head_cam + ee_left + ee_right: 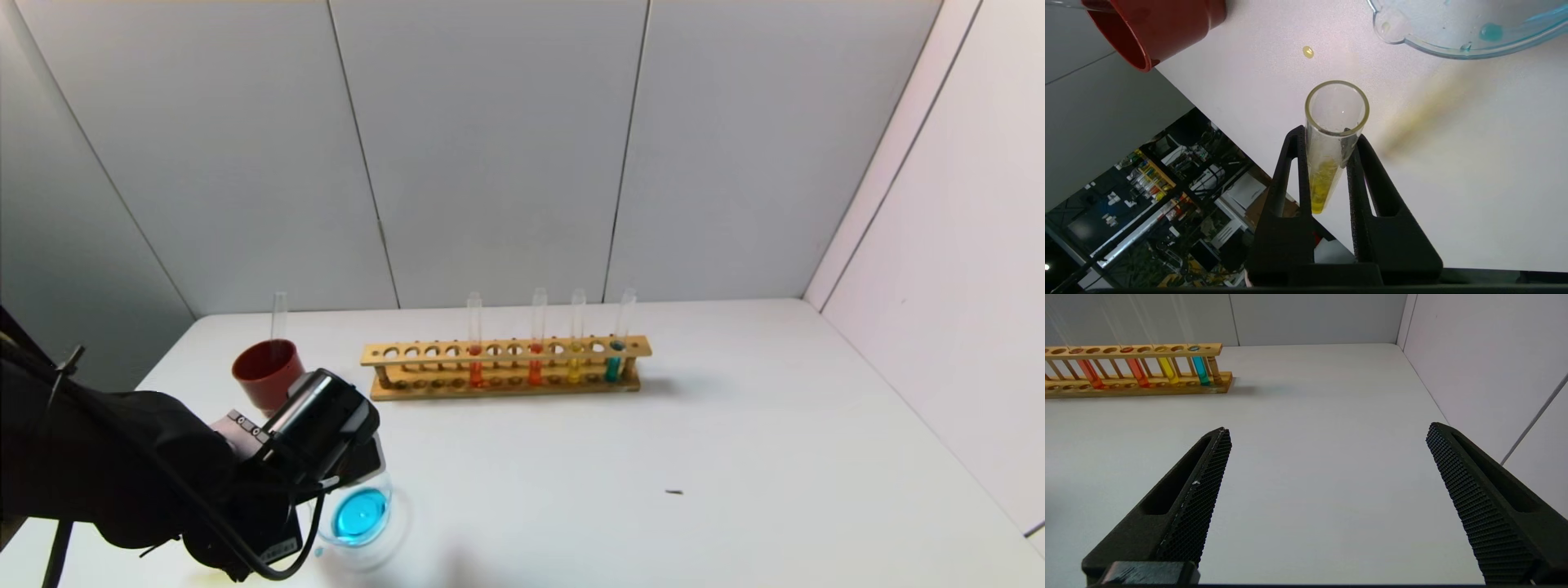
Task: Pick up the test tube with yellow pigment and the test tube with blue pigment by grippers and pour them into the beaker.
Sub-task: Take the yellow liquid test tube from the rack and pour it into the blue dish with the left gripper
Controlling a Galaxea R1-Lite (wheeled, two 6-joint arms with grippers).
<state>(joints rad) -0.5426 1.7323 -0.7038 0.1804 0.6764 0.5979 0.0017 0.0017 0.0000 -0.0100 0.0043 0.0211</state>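
On the surface (735, 425), the rack (506, 366) stands toward the back, holding four tubes in its right half. The cup (266, 371) sits to the rack's left, with a tube (279, 314) standing in it. The beaker (359, 518) lies at the front left, before the cup. The left pincer (1327, 143) is just beside the beaker, clamping a test tube (1331, 139). A droplet (1308, 51) lies between cup and beaker.
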